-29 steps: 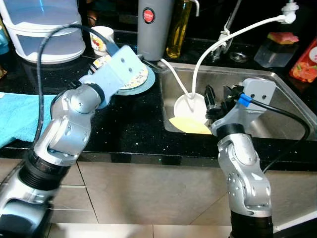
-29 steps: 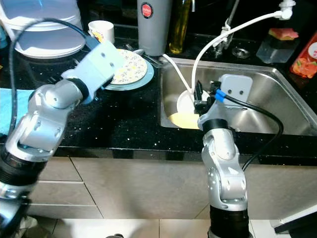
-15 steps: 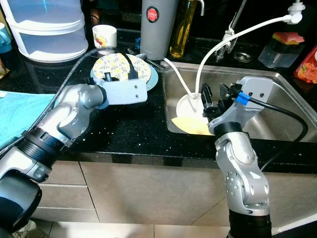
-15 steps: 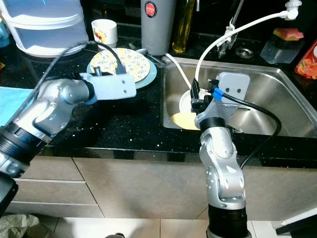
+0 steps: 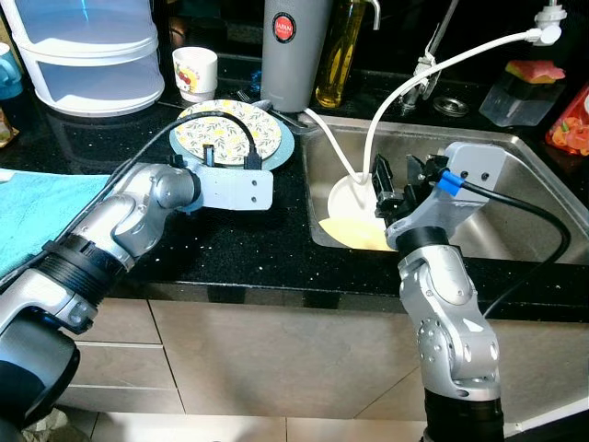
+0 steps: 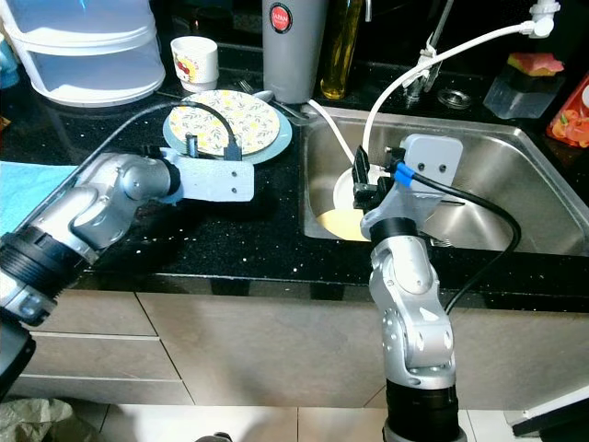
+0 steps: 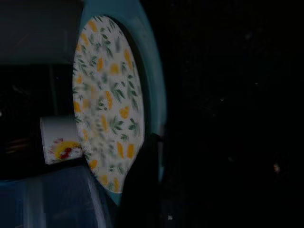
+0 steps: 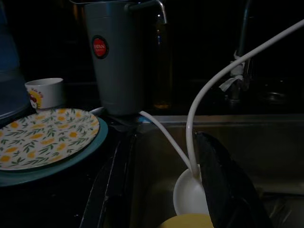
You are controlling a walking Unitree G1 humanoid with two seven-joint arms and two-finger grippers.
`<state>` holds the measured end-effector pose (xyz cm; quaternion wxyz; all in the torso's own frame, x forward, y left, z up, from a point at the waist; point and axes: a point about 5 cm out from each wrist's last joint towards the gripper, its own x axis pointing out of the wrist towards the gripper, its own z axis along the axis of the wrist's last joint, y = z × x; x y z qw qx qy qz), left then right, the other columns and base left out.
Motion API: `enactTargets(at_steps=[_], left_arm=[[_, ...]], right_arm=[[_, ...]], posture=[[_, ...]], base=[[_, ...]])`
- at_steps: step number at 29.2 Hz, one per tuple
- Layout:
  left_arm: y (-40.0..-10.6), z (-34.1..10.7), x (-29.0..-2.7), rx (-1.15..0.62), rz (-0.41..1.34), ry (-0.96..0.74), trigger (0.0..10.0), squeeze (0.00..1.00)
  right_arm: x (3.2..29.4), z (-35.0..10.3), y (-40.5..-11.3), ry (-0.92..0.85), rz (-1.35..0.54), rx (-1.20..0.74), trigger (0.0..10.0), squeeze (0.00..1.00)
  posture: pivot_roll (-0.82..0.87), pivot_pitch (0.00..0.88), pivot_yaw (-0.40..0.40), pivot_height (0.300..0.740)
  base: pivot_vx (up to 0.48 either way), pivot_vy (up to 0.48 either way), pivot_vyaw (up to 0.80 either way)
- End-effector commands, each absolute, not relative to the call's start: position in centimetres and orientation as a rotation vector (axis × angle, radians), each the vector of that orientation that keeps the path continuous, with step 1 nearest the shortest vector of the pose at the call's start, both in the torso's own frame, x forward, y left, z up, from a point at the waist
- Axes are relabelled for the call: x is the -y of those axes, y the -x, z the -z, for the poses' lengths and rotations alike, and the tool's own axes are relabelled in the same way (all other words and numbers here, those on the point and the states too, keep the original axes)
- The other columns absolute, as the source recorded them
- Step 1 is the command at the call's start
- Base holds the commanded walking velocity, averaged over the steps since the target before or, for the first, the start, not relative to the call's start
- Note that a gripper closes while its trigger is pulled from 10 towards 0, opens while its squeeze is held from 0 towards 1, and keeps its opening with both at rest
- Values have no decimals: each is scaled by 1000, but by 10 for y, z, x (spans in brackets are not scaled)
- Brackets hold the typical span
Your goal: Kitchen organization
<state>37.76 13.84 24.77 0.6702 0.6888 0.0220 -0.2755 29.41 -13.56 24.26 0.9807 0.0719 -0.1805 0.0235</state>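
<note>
A floral plate [image 5: 230, 132] lies on a teal plate [image 5: 284, 145] on the black counter, left of the sink. My left gripper [image 5: 228, 158] rests low at the plates' near edge, its wrist block just in front; one dark finger [image 7: 142, 180] shows beside the plate rim [image 7: 156, 95]. My right gripper [image 5: 400, 175] hangs open over the sink's left end, above a white bowl [image 5: 352, 196] and a yellow piece [image 5: 354, 235]. The right wrist view has both fingers [image 8: 223, 185] spread, with nothing between them but the bowl [image 8: 190, 194] below.
A small printed cup [image 5: 195, 72], a grey canister [image 5: 294, 51] and an oil bottle [image 5: 337, 51] stand behind the plates. A white hose [image 5: 442, 60] drops into the steel sink [image 5: 515, 212]. Stacked clear containers [image 5: 87, 51] sit far left; a blue towel [image 5: 37, 207] lies near left.
My left arm has swung down, bringing its wrist from above the plates to the counter at their near edge. The right arm has stayed where it was.
</note>
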Motion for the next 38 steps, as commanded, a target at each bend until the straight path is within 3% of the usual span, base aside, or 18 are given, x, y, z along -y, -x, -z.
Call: enactTargets(at_steps=[1,9,11,12,19,22,31,32,33,34,35,36,38], left_arm=[[-378,-233,-129,-64,673,-1590,0,0],[-380,-240,-122,7,654,-1611,0,0],[-378,-245,-120,32,652,-1620,9373,0],[-373,-251,-117,72,657,-1623,10000,0],[-349,-263,-103,167,705,-1541,10000,0],[-316,-266,-84,237,805,-1432,10000,0],[-292,-262,-82,208,940,-1422,10000,0],[-291,-261,-86,190,945,-1438,10000,361],[-291,-261,-86,190,945,-1438,10000,361],[-291,-259,-90,171,938,-1457,10000,796],[-291,-259,-90,171,938,-1457,10000,796],[-291,-257,-93,155,940,-1469,10000,1000],[-288,-256,-96,138,954,-1471,10000,1000]], right_arm=[[138,-242,-297,-147,-33,353,10000,0],[138,-243,-297,-151,-29,356,10000,0],[138,-243,-297,-150,-28,356,10000,0],[138,-243,-297,-150,-27,356,10000,0],[139,-243,-296,-150,-25,355,10000,0],[138,-242,-297,-151,-37,348,10000,0],[136,-243,-300,-150,-51,348,10000,0],[136,-243,-300,-150,-51,348,10000,0],[136,-243,-300,-150,-51,348,10000,0],[136,-243,-300,-149,-52,348,10000,0],[136,-243,-300,-149,-52,348,10000,0],[136,-243,-300,-149,-52,348,10000,0],[136,-243,-300,-148,-52,348,10000,0]], posture=[[288,64,-90,740],[287,62,-89,740],[287,64,-89,740],[287,64,-89,740],[290,72,-94,740],[296,78,-108,740],[299,76,-116,740],[299,76,-116,740],[299,76,-116,740],[297,73,-116,740],[297,73,-116,740],[296,72,-117,740],[296,70,-118,740]], base=[[0,0,0],[0,0,0],[0,0,0],[0,0,0],[0,0,0],[0,0,0],[0,0,0],[0,0,0],[0,0,0],[0,0,0],[0,0,0],[0,0,0],[0,0,0]])
